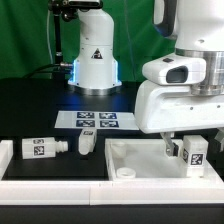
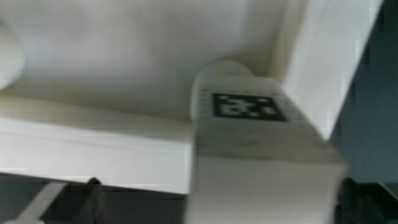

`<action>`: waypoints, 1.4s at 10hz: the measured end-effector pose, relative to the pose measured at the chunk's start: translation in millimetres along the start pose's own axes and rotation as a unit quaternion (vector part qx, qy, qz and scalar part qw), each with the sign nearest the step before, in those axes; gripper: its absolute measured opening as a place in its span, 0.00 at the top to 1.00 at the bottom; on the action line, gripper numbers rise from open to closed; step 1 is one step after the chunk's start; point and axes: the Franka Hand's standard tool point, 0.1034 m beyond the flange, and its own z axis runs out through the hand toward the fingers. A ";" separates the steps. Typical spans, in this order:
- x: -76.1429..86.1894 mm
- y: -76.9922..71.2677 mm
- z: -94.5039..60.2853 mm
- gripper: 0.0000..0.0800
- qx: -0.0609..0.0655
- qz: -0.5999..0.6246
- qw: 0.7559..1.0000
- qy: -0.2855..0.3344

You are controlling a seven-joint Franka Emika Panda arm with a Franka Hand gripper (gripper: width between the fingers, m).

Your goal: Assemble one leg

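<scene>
Your gripper is open around a stubby white tagged plastic leg over the flat white square panel; next, seat it in a corner hole.

three legs, one square panel, one marker board

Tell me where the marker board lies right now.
In the exterior view the marker board lies flat on the dark table, centre, behind the loose legs.

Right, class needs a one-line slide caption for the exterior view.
Panda hand is open around a tagged leg on the white panel; two more legs wait aside.
</scene>
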 end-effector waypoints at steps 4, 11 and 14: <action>-0.2 -0.1 0.4 0.34 0.001 0.032 0.999 0.000; 0.1 9.1 1.3 0.64 -0.004 0.349 0.937 0.018; -4.4 12.6 1.3 0.64 0.001 0.550 0.835 0.011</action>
